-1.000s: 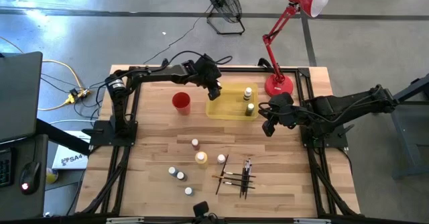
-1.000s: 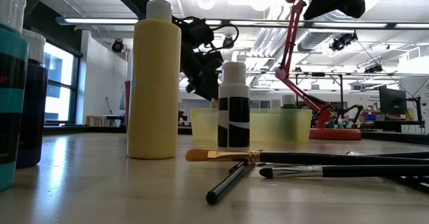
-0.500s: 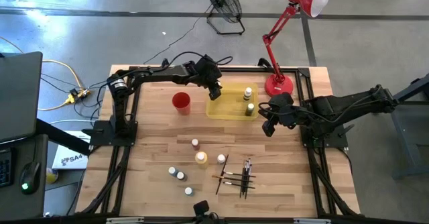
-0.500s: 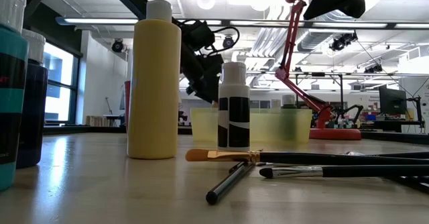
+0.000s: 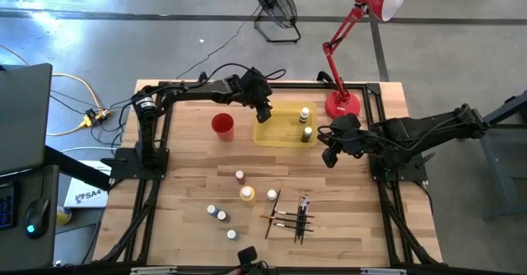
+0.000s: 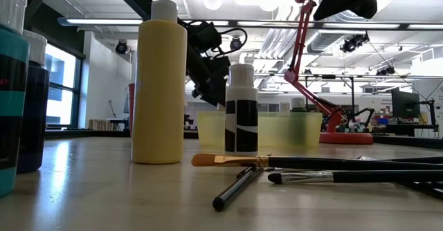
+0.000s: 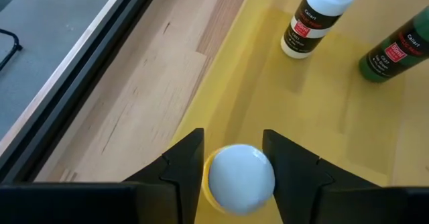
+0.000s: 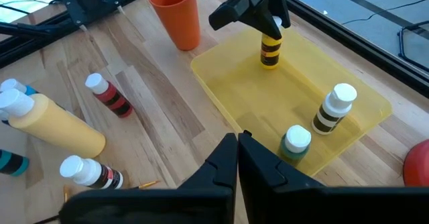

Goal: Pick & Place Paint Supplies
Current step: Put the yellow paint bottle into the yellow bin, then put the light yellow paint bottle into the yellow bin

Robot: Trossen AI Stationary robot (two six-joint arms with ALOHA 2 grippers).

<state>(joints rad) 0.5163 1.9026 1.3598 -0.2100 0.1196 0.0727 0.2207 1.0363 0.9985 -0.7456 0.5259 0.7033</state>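
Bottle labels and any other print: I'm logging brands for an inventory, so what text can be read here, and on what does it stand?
"SA4": on the white box on the floor left of the table; any further print is hidden.
White-capped bottle in the yellow tray: red-and-black label, print too blurred to read.
Green bottle beside it: same kind of label, too blurred to read.

Right gripper (image 8: pixel 238 143) fingers pressed together, above yellow tray (image 8: pixel 234 90) edge. Tray holds three upright bottles: yellow-black one (image 8: pixel 270 51) under left gripper (image 8: pixel 268 19), fingers around its cap, contact unclear; brown-striped (image 8: pixel 334 108); green (image 8: pixel 293 143). Orange cup (image 8: pixel 177 13) beside tray.
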